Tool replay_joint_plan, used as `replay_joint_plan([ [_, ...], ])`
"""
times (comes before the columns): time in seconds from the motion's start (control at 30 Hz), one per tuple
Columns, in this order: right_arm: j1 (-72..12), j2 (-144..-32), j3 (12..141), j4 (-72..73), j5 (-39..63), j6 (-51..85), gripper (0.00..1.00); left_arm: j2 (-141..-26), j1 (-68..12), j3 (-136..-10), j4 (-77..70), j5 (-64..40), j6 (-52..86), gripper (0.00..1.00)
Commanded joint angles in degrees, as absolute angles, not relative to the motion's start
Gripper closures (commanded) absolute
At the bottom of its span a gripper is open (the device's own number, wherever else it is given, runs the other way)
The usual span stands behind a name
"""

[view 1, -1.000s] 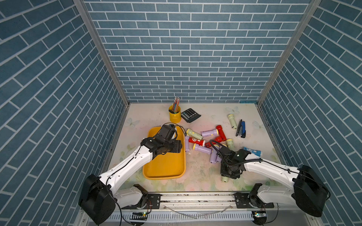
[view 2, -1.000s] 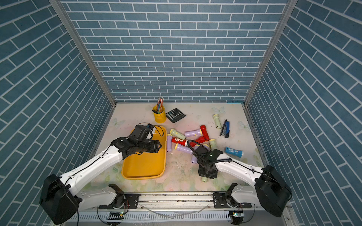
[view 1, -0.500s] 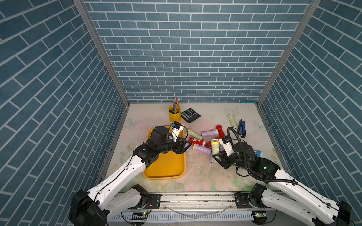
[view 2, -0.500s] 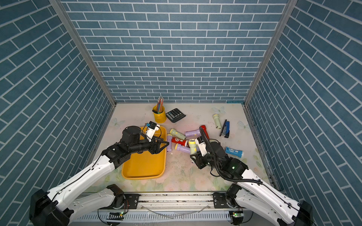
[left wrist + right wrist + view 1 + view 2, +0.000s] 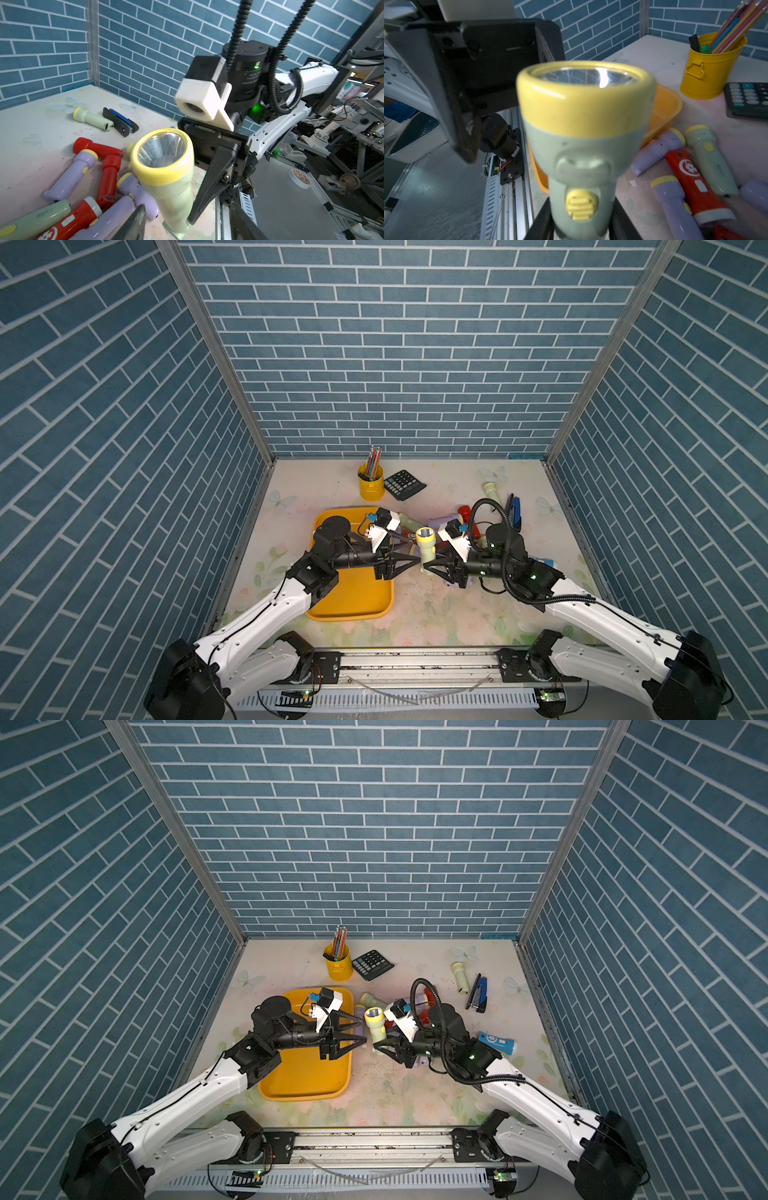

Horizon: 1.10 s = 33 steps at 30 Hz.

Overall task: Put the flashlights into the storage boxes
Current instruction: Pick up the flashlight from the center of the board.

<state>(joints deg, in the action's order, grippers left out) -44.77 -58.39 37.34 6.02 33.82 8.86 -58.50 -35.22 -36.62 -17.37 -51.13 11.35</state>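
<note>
Right gripper [image 5: 426, 569] is clamping a pale-green, yellow-headed plastic flashlight [image 5: 427, 551] head-up beside the rim of the shallow orange-yellow plastic tray [image 5: 345, 616]; left gripper [image 5: 416, 552] is gaping, empty.

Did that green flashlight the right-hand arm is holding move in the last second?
Yes. Held by the right gripper, the green flashlight has moved closer to the orange tray.

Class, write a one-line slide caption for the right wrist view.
Right pincer grips a yellow-headed green flashlight head up; orange tray beyond it, loose flashlights lying on the table.
</note>
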Motion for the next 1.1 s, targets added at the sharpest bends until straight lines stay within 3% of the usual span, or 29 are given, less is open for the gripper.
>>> replay_joint_plan([
  [0.0,-44.2,-60.0,40.4,17.1,40.9,10.0,0.82,-58.5,-35.7,-37.5,-18.5,-53.1,8.9,0.36],
  [0.43,-44.1,-63.8,41.6,22.1,46.4,12.7,0.83,-60.1,-35.7,-36.1,-26.0,-52.1,14.8,0.49],
  [0.73,-44.1,-64.2,41.0,22.0,45.5,12.6,0.81,-60.3,-35.8,-36.3,-24.9,-52.1,15.3,0.69],
  [0.83,-44.1,-63.8,40.3,20.0,43.4,11.5,0.73,-60.3,-35.7,-36.4,-23.4,-51.0,15.7,0.72],
  [0.97,-44.1,-61.7,37.6,18.6,35.7,11.8,0.47,-59.1,-35.8,-37.1,-16.2,-45.3,15.1,0.73],
  [1.07,-44.2,-59.4,35.1,17.2,27.4,13.4,0.39,-57.1,-35.7,-38.5,-5.3,-36.8,13.0,0.72],
])
